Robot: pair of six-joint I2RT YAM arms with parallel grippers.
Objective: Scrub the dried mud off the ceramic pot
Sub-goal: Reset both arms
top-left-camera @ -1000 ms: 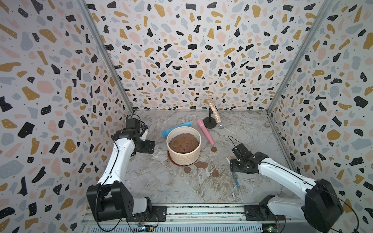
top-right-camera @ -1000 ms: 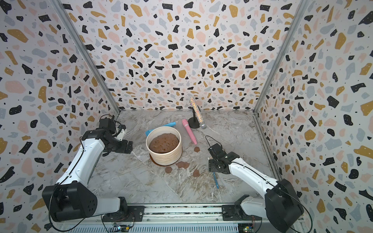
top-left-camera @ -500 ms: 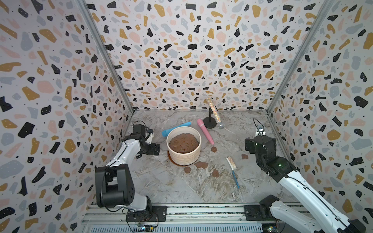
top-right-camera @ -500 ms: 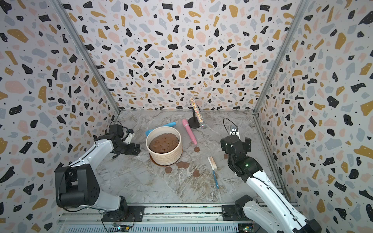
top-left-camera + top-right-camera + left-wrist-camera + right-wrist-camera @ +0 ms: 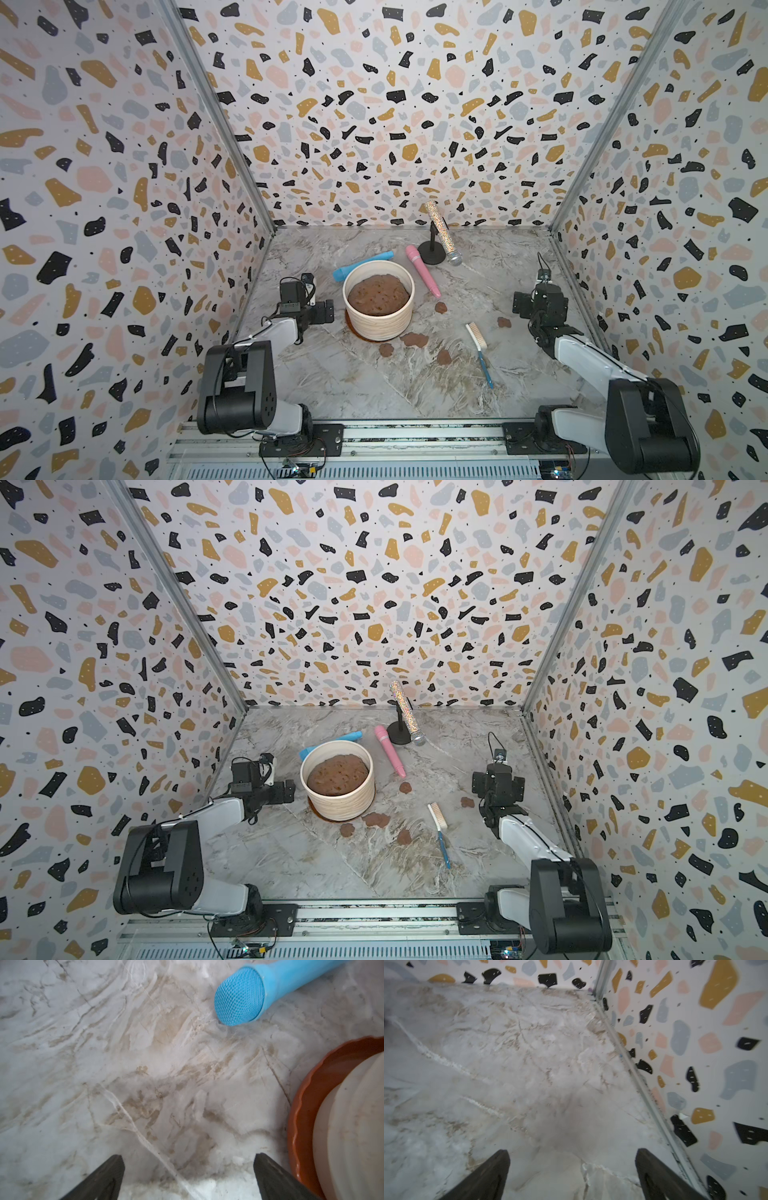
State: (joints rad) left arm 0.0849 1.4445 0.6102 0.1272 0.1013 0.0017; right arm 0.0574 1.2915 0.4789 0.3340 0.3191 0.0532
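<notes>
While left fingers [image 5: 99, 1180] gape, ceramic pot [image 5: 353, 1136] — alongside

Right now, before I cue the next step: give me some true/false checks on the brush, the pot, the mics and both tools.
1. The brush lies loose on the table. True.
2. The right tool is shut on the brush. False: it is open and empty, over bare table near the side wall.
3. The ceramic pot sits on a terracotta saucer. True.
4. The pink microphone is clipped in the stand. False: it lies flat on the table; the glitter microphone is in the stand.
5. The left tool is open, beside the saucer. True.
</notes>
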